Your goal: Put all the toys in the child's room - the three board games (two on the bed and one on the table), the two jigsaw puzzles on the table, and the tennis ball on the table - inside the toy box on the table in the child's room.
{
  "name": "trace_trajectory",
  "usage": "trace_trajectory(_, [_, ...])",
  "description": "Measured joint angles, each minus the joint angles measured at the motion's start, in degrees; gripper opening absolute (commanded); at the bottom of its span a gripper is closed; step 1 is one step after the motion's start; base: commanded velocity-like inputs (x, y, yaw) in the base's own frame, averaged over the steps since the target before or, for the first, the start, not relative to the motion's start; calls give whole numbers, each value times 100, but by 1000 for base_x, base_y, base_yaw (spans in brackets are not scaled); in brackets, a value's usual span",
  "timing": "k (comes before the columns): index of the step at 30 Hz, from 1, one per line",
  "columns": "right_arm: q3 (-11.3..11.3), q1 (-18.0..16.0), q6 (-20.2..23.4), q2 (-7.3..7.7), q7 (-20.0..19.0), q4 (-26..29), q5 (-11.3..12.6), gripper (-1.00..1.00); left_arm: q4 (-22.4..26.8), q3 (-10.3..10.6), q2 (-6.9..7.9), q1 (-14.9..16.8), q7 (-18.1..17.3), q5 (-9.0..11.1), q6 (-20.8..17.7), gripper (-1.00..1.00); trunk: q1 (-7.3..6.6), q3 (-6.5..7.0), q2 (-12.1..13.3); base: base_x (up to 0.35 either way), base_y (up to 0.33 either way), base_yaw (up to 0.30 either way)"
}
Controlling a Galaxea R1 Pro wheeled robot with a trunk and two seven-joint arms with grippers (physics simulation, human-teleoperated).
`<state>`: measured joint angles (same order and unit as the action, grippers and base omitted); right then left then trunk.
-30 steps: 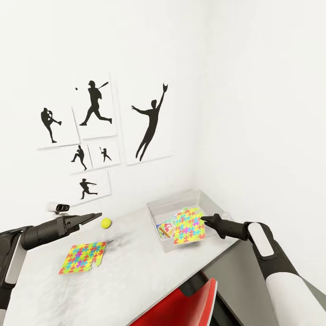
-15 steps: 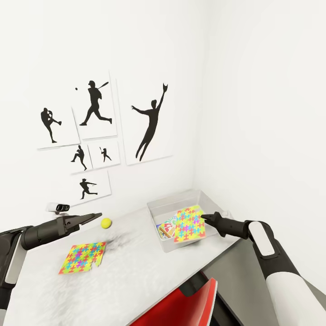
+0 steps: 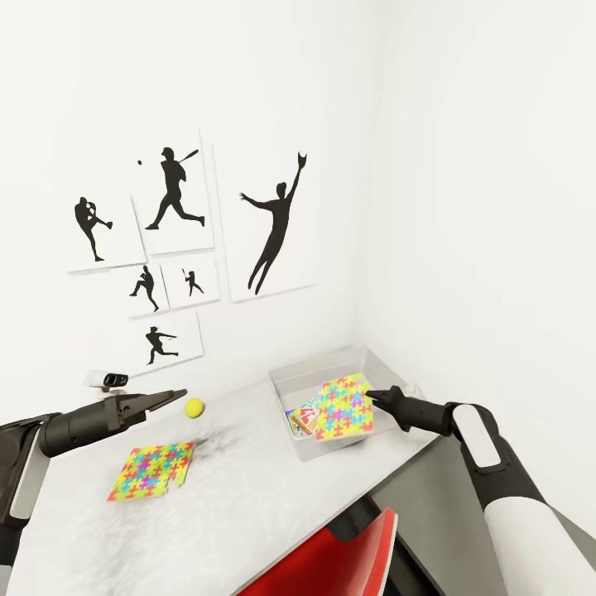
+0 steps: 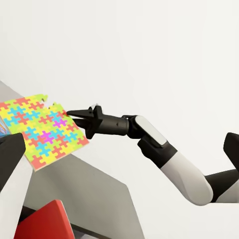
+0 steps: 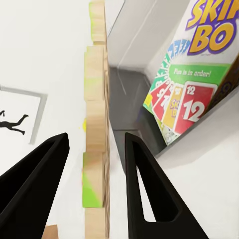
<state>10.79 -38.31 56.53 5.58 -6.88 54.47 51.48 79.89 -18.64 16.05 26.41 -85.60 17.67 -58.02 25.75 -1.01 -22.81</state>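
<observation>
Head view: right gripper point(image 3: 369, 396) at the edge of a jigsaw puzzle point(image 3: 345, 409), tilted over the toy box point(image 3: 329, 382) at the far right end of the table point(image 3: 248, 505). Inside the tray, a Skip-Bo card game box point(image 3: 304, 418) lying partly under the sheet. Second jigsaw puzzle point(image 3: 152, 471) flat on the pale top nearer the left arm; tennis ball point(image 3: 194, 407) just beyond it, close to the tip of the left gripper point(image 3: 175, 396), whose fingers are wide open and empty. White walls meeting in a corner, black baseball silhouette prints point(image 3: 174, 199) above the desk, a red chair point(image 3: 331, 555) tucked below.

Left wrist view: right gripper point(image 4: 69, 114) reaching to the puzzle point(image 4: 40, 130), sheet tipped well off level over the grey table edge.

Right wrist view: puzzle point(image 5: 95, 149) seen edge-on between the two fingers point(image 5: 142, 184), a gap showing on each side, so whether gripped or already let go cannot be told. Skip-Bo box point(image 5: 199, 74) beside it against the tray wall.

Best handled by lowering the sheet flatter over the tray before opening wide, then backing straight out without catching the edge, lest it lean on the rim and slide out.
</observation>
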Motion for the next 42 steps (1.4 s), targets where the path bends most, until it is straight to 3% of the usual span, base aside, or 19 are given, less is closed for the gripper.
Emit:
trace_trajectory(21, [59,2,-43,-1,7,225,-12,-100,0,4,-7,0,0,1,0,100,0,0,0,0,0,0])
trace_trajectory(42, [57,-92,-514,0,14,223,-46,-100,0,1,-6,0,0,7,0,100,0,0,0,0,0,0])
